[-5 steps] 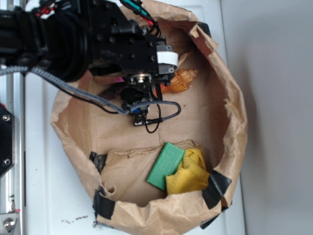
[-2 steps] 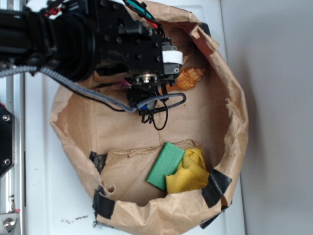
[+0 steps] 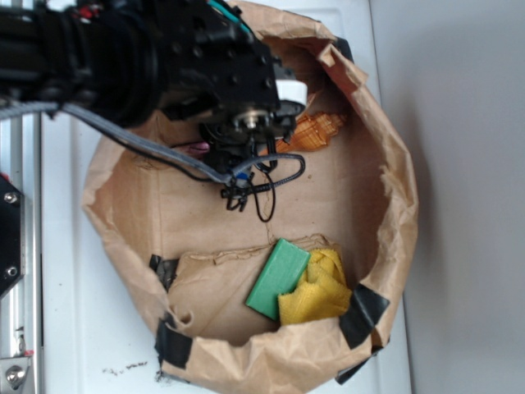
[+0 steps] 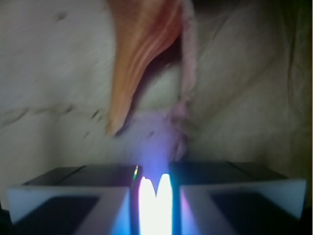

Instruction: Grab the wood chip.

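The gripper (image 4: 155,188) is closed; its two pads meet at the bottom of the wrist view, with nothing visible between them. The shell (image 4: 139,54) lies just beyond the pads. The wood chip (image 4: 188,73) lies against the shell's right side, blurred. In the exterior view the arm (image 3: 148,57) hides the area left of the shell (image 3: 316,130).

Claw (image 4: 155,188) (pads pressed together) points downward.
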